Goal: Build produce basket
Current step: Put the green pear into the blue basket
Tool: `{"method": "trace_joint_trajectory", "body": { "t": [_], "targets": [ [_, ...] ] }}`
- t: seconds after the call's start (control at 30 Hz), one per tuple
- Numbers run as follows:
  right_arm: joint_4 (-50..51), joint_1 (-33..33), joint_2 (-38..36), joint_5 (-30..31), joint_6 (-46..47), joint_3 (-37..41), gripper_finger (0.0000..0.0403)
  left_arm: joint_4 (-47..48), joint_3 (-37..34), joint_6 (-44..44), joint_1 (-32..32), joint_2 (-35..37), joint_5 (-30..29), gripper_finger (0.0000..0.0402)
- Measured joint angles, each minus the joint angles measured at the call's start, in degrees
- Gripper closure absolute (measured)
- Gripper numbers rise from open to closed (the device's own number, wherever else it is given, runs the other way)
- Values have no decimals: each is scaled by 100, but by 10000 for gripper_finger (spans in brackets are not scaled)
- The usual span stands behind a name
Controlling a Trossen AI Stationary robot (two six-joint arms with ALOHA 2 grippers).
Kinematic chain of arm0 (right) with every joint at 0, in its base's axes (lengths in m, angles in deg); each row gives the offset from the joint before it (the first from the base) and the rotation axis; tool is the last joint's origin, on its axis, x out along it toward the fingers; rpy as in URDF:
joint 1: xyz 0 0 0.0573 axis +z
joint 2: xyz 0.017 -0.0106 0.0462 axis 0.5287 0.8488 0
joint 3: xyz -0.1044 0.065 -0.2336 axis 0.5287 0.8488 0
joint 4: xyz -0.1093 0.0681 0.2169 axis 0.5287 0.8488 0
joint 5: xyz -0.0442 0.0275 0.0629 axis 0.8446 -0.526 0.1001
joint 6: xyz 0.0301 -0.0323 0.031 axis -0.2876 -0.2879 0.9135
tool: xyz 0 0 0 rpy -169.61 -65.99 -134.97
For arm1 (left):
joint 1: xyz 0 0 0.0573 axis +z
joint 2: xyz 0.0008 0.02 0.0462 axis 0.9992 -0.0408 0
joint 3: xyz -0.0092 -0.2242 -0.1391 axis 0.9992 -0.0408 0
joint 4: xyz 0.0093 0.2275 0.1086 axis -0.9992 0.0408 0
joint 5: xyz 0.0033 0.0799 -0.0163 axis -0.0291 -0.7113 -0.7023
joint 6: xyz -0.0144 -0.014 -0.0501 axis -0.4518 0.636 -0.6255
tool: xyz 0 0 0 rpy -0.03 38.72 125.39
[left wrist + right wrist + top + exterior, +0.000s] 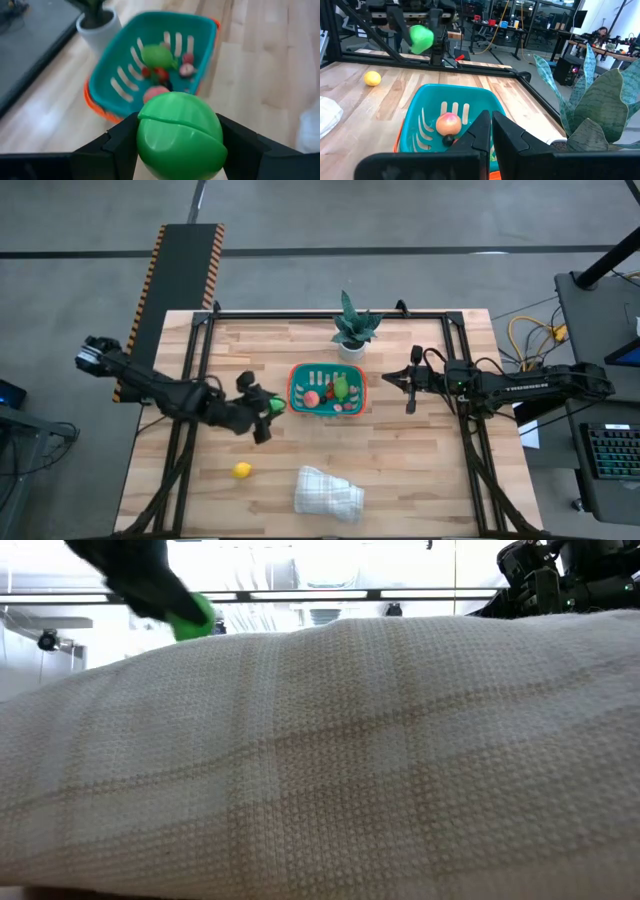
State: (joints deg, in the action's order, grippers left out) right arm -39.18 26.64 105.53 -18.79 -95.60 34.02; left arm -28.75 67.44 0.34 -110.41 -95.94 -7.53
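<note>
The teal basket (300, 385) with an orange rim stands mid-table and holds a green piece (157, 55), a pink-orange fruit (448, 123) and small red berries (187, 59). My left gripper (268, 406) hangs just left of the basket, shut on a round green fruit (179, 134), which also shows in the right wrist view (421, 38). A yellow lemon (242, 470) lies on the table near the front left. My right gripper (408, 383) waits shut, level, just right of the basket. My left gripper pinches the round green fruit by two opposite sides (142, 142) between its two fingers (240, 147). The fingers slant down from the table's left side toward the basket. The fruit is lifted clear of the table, its seam slanting across the front.
A folded white cloth (328, 492) lies at the front of the table and fills the low view (320, 760). A potted green plant (352, 328) stands just behind the basket. A black frame (300, 313) borders the table's far and side edges.
</note>
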Motion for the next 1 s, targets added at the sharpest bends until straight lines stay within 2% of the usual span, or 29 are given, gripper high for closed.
{"method": "trace_joint_trajectory", "body": {
  "t": [0.33,0.7,1.0],
  "targets": [
    [23,0,1,1,-3,0,394,-1272,2,1651,1305,-255,1243,197],
    [29,-1,1,1,-19,0,394,-2282,2,2449,2279,-1104,2360,197],
    [25,0,1,1,-17,0,394,-2482,311,2676,2923,-1892,2720,197]
  ]
}}
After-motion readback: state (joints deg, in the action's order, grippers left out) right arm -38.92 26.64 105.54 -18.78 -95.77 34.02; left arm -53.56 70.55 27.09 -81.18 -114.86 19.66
